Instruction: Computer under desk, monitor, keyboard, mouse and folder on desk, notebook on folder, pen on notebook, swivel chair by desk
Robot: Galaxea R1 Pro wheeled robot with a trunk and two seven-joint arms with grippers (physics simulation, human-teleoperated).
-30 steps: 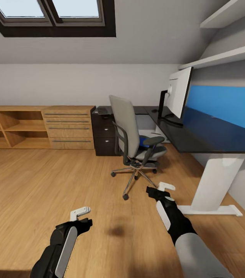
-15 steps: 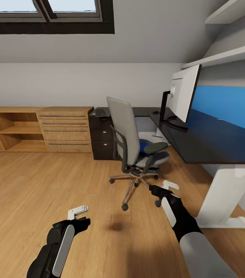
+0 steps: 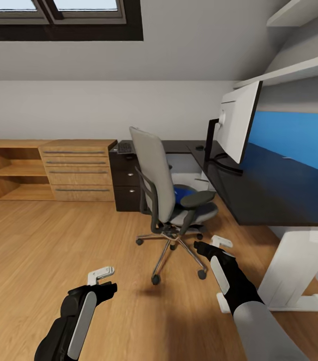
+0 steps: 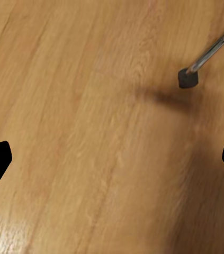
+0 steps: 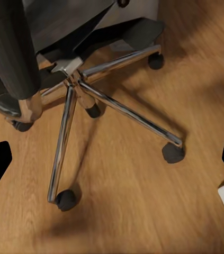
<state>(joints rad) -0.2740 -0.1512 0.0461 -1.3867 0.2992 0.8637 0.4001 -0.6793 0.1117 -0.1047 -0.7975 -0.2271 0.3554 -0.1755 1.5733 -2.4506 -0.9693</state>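
Bedroom workspace: the robot faces the swivel chair (image 3: 171,185), which stands on the wood floor (image 3: 53,240) just off the black bench (image 3: 274,185). A patch of bright blue on the seat, likely the folder (image 3: 181,192), is mostly hidden by the armrest. The monitor (image 3: 236,125) stands on the bench. Both arms hang low and empty: the left tool (image 3: 102,275) and the right tool (image 3: 219,242) each have their fingers spread apart. The step in hand appears to be the approach to the chair; next, the right tool must rise to seat height to reach the folder.
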